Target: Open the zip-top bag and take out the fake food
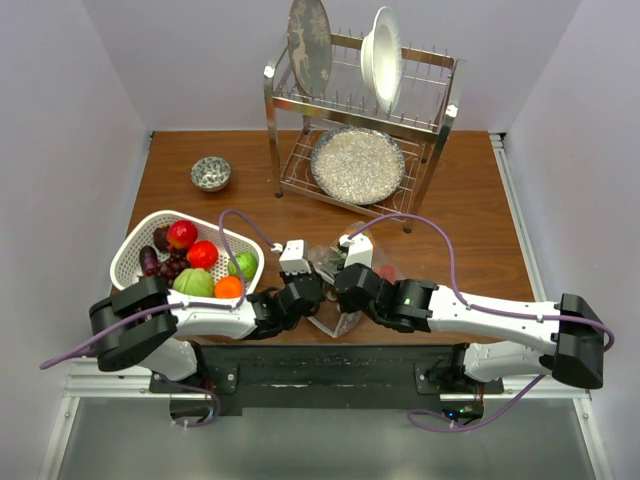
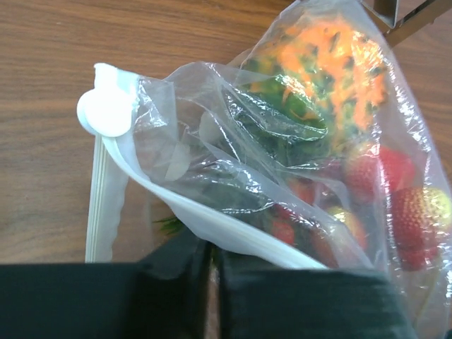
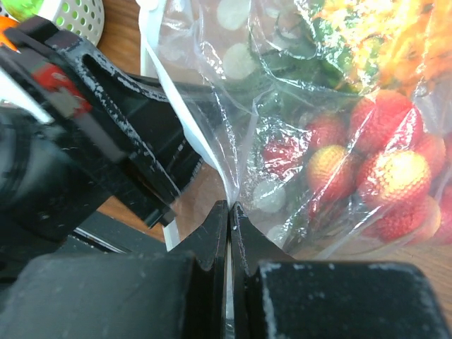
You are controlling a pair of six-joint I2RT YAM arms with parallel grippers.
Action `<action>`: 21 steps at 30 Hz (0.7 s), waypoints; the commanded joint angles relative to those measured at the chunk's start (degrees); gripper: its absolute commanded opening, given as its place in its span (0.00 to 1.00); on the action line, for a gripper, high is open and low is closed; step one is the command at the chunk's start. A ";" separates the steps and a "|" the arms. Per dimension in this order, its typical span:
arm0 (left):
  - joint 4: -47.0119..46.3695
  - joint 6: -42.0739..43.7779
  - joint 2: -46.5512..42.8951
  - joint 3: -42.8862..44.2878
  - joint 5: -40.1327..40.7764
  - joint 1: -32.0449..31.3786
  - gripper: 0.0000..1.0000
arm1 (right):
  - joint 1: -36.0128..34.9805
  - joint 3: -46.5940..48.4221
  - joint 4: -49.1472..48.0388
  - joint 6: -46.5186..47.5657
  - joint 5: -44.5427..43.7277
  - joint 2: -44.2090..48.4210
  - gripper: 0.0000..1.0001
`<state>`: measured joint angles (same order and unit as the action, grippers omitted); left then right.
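Wooden table (image 1: 470, 205): basket (image 1: 133, 247) beside bag (image 2: 233, 176), rack (image 1: 296, 165) behind.

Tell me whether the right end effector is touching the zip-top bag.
Touching. Right wrist view shows the right end effector shut, pinching clear film of the zip-top bag.

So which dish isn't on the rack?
The small speckled bowl, alone on the table left of the rack; the grey plate, speckled plate and white bowl sit in it.

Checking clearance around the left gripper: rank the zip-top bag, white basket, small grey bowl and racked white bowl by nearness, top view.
1. zip-top bag, held by left gripper.
2. white basket, to its left.
3. small grey bowl, farther back left.
4. white bowl, atop dish rack.
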<state>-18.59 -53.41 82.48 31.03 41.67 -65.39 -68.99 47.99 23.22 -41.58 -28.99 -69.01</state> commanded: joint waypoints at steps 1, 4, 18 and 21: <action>-1.64 3.04 0.14 2.63 3.16 0.00 0.00 | -0.35 2.20 1.82 -0.87 -2.64 0.90 0.00; -0.40 6.02 -3.01 3.51 0.79 0.00 0.00 | -0.35 3.60 2.79 0.09 -4.75 0.90 0.00; 17.00 12.89 -16.03 15.72 -12.66 0.17 0.00 | 1.23 9.67 6.22 3.53 -11.00 0.37 0.00; 22.96 13.33 -16.03 19.68 -15.29 0.17 0.00 | 1.67 9.76 6.40 3.70 -11.35 0.98 0.00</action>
<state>-0.75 -42.24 68.29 44.34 30.11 -65.32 -67.79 55.61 28.88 -38.59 -37.08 -68.99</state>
